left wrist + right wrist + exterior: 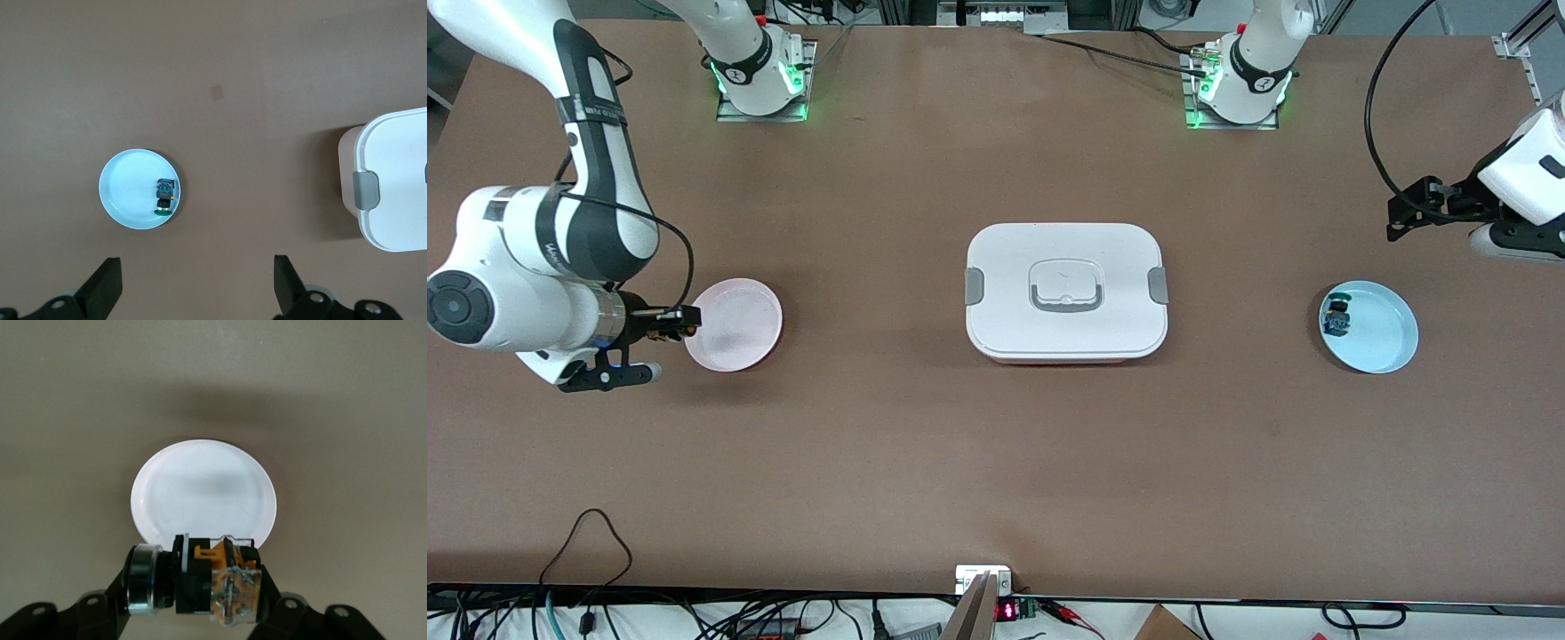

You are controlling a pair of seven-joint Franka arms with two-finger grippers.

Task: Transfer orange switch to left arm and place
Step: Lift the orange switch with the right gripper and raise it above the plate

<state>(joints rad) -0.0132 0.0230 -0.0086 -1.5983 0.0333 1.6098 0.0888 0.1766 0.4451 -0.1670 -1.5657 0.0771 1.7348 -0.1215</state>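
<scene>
Orange switch (207, 580) is clamped in the right gripper (680, 322), hanging at the rim of the white-pink plate (734, 324) at the right arm's end of the table; the right wrist view shows the orange body and dark round cap pinched crosswise between the fingers, with the plate bare underneath. Judging by that, the switch is either just lifted off this plate or about to go down on it; the pictures alone don't settle which. Nothing rests on the plate. The box (1065, 292) sits closed mid-table, between the two plates and well apart from both arms, so nothing is crossing it now. The light blue plate (1383, 329) at the left arm's end holds the other small switch (1336, 318), the blue-green one, near its rim on the box side; not the task's part. Right arm pose: elbow folded low, forearm roughly level, wrist pointing nearly straight down with the gripper over the plate's edge. Left gripper (197, 283) is released, fingers spread wide, holding nothing, parked high over bare table near the blue plate and looking down on it and on one end of the box; that arm is waiting. If a handover is still to come, it has to happen clear of the box.
</scene>
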